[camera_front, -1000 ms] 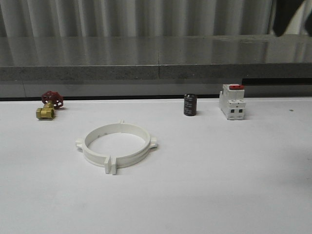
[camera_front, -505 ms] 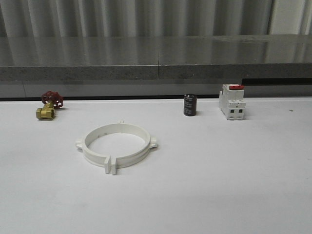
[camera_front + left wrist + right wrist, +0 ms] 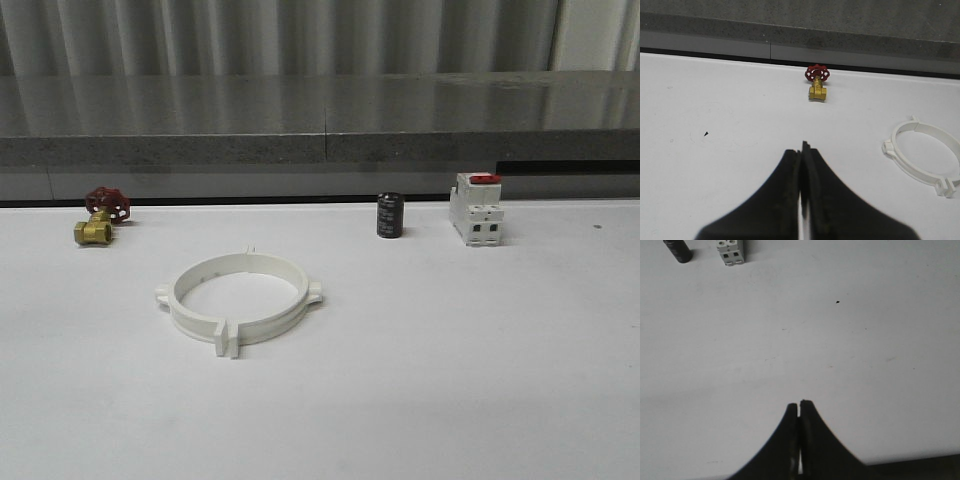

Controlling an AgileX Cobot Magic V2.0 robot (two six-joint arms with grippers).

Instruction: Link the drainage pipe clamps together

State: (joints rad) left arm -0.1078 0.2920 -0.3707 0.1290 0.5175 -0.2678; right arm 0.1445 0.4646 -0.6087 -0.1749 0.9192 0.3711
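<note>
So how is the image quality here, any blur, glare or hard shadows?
Front view: soft, even light, faint shadow by the ring, reflections streak the grey ledge. Left wrist view: the shut left hand is a blurred silhouette. Right wrist view: the right hand too, table dimmer near it.

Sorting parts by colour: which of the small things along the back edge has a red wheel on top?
The brass valve at far left; the switch has a flat red top, not a wheel.
</note>
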